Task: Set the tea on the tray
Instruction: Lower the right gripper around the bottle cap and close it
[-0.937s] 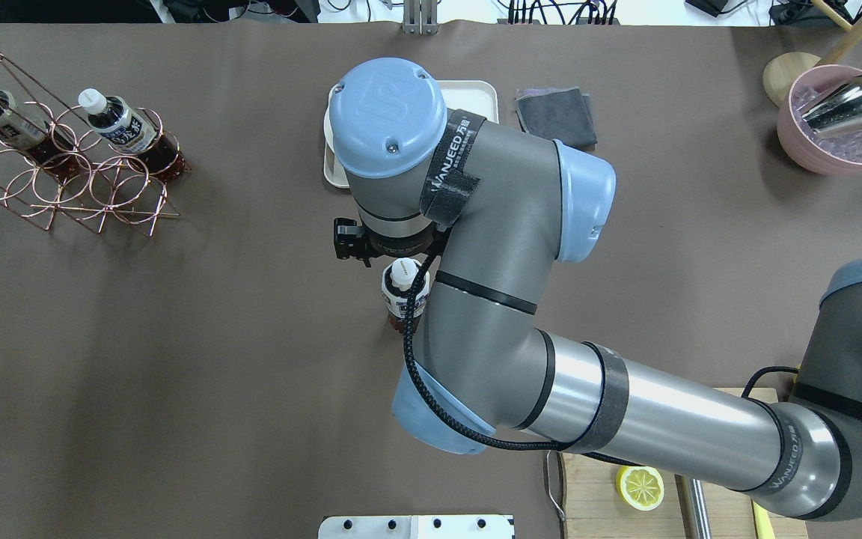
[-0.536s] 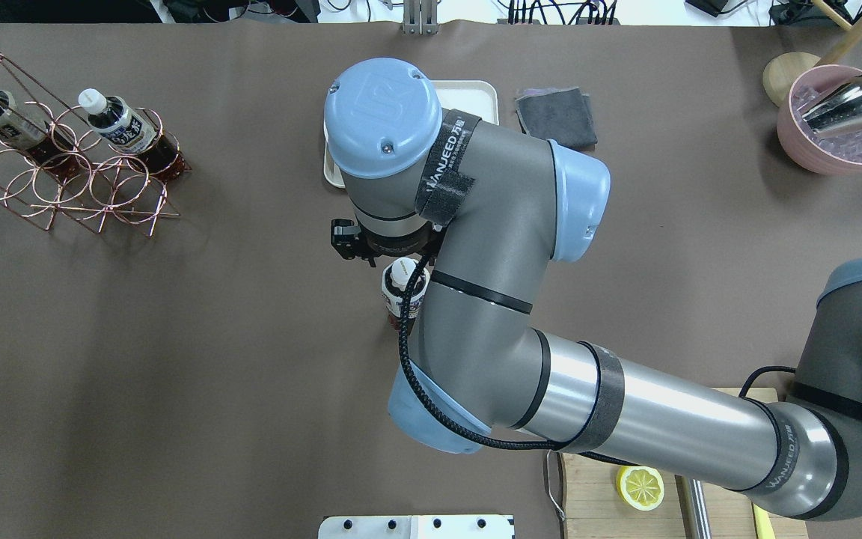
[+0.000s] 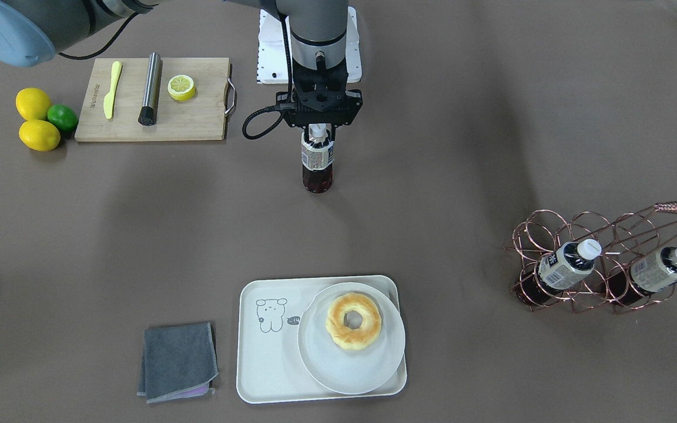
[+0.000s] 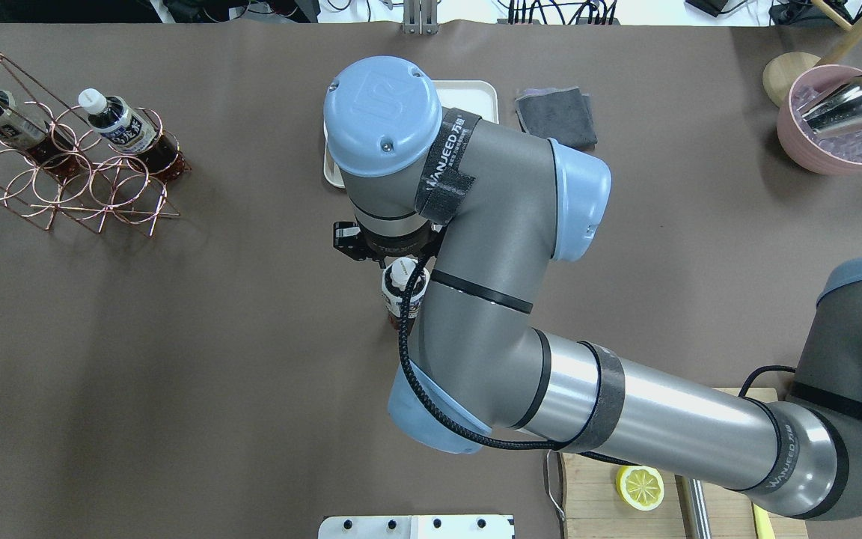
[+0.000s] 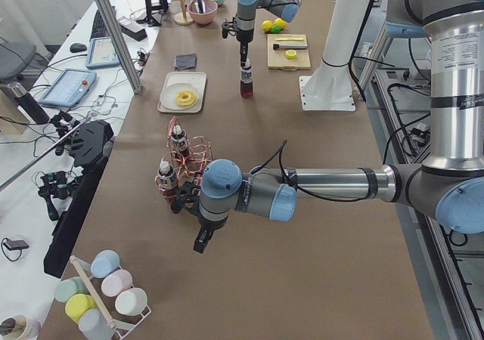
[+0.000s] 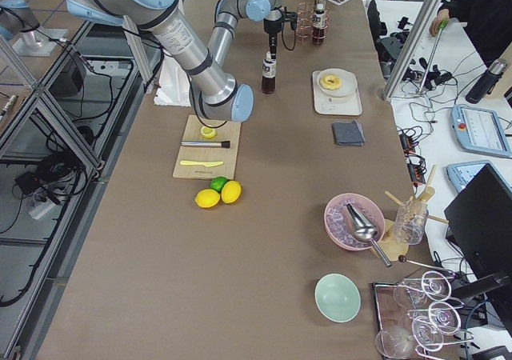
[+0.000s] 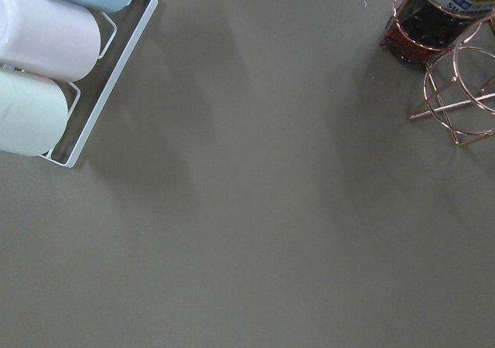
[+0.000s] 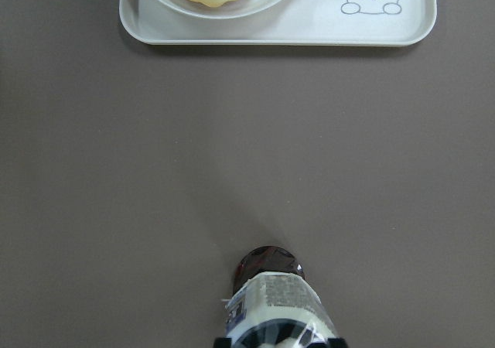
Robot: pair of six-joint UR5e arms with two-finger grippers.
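Observation:
The tea (image 3: 317, 167) is a small bottle of dark liquid with a white cap, upright at mid-table; it also shows in the overhead view (image 4: 393, 299) and the right wrist view (image 8: 272, 301). My right gripper (image 3: 317, 136) points straight down and is part open around its cap and neck. I cannot tell if its base touches the table. The cream tray (image 3: 268, 352) with the bear drawing lies farther out (image 8: 309, 27), apart from the bottle. My left gripper (image 5: 201, 243) hangs near the wire rack; I cannot tell if it is open or shut.
A round plate (image 3: 344, 364) with a doughnut (image 3: 353, 321) fills the tray's right part. Two alike bottles (image 3: 565, 267) lean in the copper rack (image 3: 609, 235). A grey cloth (image 3: 178, 361) lies beside the tray. A cutting board (image 3: 197, 123) and lemons (image 3: 39, 134) lie near the robot.
My right gripper has partly closed around the bottle's cap. Nothing else has moved.

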